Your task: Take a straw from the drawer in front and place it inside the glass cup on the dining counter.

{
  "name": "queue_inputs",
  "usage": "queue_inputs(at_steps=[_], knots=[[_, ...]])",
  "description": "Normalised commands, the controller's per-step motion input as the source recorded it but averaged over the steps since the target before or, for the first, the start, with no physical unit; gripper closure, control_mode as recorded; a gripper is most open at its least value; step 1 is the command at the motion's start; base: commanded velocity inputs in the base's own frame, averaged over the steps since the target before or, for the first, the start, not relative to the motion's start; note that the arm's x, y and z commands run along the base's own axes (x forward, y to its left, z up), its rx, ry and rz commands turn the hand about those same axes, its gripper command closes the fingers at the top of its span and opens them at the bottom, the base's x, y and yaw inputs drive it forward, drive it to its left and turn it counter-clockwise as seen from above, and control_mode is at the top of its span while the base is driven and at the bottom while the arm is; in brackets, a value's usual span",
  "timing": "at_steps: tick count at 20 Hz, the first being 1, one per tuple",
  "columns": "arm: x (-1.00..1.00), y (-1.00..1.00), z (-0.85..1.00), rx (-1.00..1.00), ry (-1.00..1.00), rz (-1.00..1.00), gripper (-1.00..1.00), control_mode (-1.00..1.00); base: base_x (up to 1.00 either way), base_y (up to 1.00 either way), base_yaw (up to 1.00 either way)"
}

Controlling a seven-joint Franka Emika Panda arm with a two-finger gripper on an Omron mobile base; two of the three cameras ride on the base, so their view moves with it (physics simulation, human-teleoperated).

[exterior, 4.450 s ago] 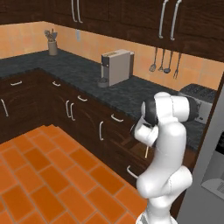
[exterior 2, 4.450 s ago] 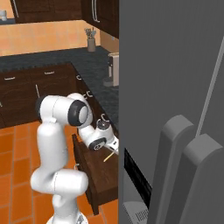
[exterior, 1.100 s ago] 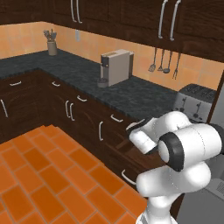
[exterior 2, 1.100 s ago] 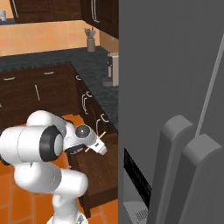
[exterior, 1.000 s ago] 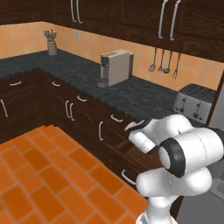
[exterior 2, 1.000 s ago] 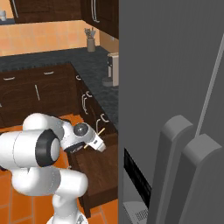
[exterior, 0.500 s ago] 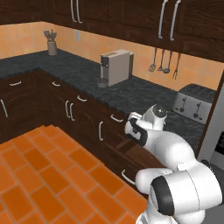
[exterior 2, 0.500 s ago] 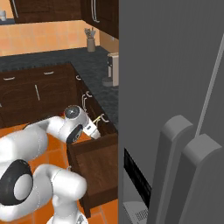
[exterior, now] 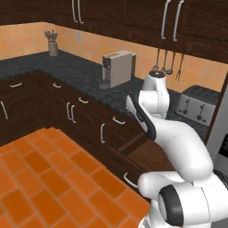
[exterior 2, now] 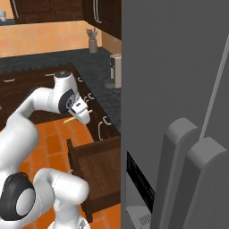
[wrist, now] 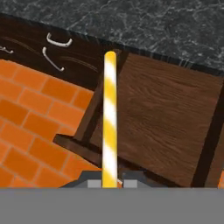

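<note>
My gripper (wrist: 109,183) is shut on the straw (wrist: 109,113), a thin stick striped yellow and white that points away from the hand. In the right base view the gripper (exterior 2: 79,117) is raised well above the open drawer (exterior 2: 96,165), with the straw (exterior 2: 69,120) sticking out to the left over the floor. The drawer (wrist: 166,122) lies below the hand with its dark-brown bottom bare. In the left base view the drawer (exterior: 143,150) stands pulled out beside my arm. The glass cup and the dining counter are out of view.
A black speckled counter (exterior: 84,75) carries a coffee machine (exterior: 118,67), a toaster (exterior: 198,104) and a utensil pot (exterior: 53,44). A tall grey fridge (exterior 2: 179,89) stands close on the right. Orange tiled floor (exterior: 40,178) lies open to the left.
The arm has risen out of the drawer and swung up and back, carrying the straw with it. The drawer stays open.
</note>
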Motion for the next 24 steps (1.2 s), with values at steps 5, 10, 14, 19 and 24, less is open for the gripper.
queue_inputs(at_steps=[5,10,14,19,24], knots=[[-0.81,0.31,0.16,0.02,0.02,0.2,1.0,-1.0,0.0,0.0,0.0],[-0.67,0.31,0.0,0.0,0.0,0.28,1.0,-1.0,0.0,0.0,0.0],[-0.4,0.23,0.0,0.0,0.0,0.24,1.0,-1.0,0.0,0.0,0.0],[-0.05,0.22,0.0,0.0,0.0,0.19,1.0,-1.0,0.0,0.0,0.0],[0.0,0.0,0.0,0.0,0.0,0.0,1.0,1.0,-0.94,0.51,0.22]])
